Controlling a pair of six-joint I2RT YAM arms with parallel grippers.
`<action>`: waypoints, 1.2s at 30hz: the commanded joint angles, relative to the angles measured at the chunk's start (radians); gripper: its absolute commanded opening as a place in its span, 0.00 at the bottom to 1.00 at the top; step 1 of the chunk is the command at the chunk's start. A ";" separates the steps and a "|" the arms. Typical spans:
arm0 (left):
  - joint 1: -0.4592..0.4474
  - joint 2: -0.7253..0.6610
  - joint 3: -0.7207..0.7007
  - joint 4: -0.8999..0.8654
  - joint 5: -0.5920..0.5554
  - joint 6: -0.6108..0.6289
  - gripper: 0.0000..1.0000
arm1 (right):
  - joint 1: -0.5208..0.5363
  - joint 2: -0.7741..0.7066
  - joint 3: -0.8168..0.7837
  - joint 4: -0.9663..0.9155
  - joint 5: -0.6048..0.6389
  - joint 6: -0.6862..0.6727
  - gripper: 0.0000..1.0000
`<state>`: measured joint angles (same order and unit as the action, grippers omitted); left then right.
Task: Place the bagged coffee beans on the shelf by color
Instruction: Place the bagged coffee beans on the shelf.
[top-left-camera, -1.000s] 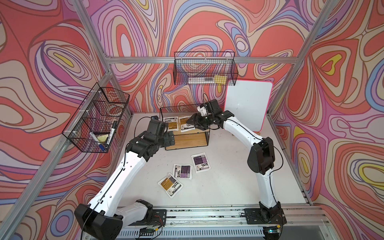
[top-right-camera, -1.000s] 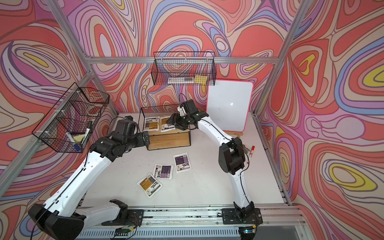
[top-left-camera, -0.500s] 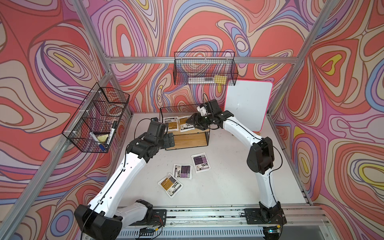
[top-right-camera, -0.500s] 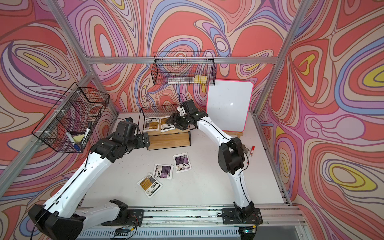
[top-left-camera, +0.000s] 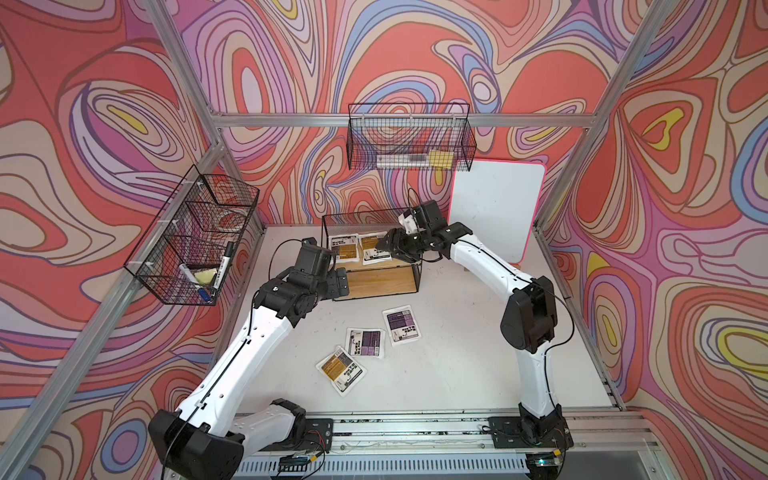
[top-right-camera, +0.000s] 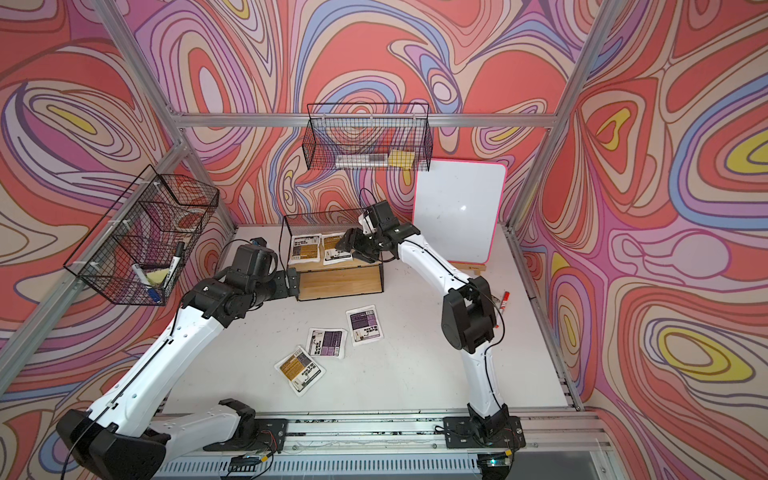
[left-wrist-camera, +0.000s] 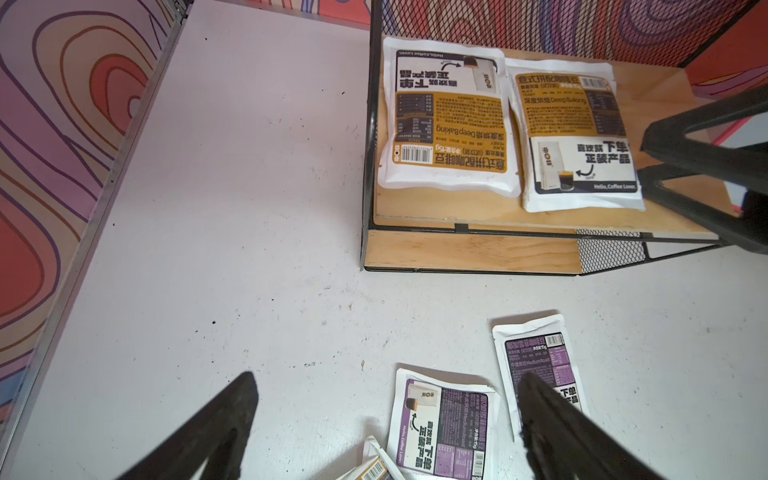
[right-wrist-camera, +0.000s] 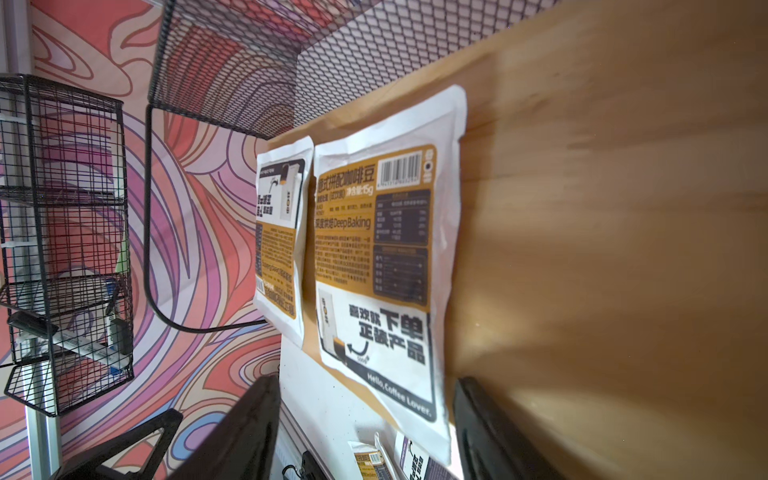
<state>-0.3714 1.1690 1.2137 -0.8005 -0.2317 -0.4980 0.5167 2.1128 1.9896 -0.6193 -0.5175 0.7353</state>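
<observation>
The left tool (top-left-camera: 340, 283) hangs just off the near-left corner of the small two-tier shelf of light wooden boards in a black wire-mesh frame (top-left-camera: 382, 280), its fingers spread with nothing between them. Ahead of and below it, on the white tabletop (top-left-camera: 457, 365), three flat white pouches lie unshelved. The orange-labelled loose pouch (top-left-camera: 341, 370) is farthest from this tool, the first purple-labelled pouch (top-left-camera: 365, 343) is nearest, and the second purple-labelled pouch (top-left-camera: 401, 325) lies just beyond that. Their long axes point in different directions.

The left tool is clearly nearer to all three than the right one is, so the next pick looks like its job. It would have to tip down to reach a pouch.

On the upper board, the left shelved orange pouch (top-left-camera: 344, 248) and the right shelved orange pouch (top-left-camera: 374, 249) lie side by side, edges touching. The right tool (top-left-camera: 385, 245) hovers just beside the latter, spread wide and gripping nothing.
</observation>
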 joint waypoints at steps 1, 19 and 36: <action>0.008 -0.024 -0.028 -0.026 -0.022 -0.004 0.99 | -0.001 -0.075 -0.018 0.037 -0.018 -0.041 0.67; 0.009 -0.088 -0.217 -0.072 -0.017 -0.116 0.99 | 0.028 -0.186 -0.142 0.207 -0.208 -0.121 0.68; 0.009 -0.210 -0.412 -0.214 0.040 -0.295 0.99 | 0.233 -0.412 -0.617 0.134 -0.145 -0.253 0.67</action>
<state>-0.3714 0.9775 0.8360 -0.9436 -0.2108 -0.7254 0.7242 1.7275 1.4395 -0.4644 -0.6739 0.5270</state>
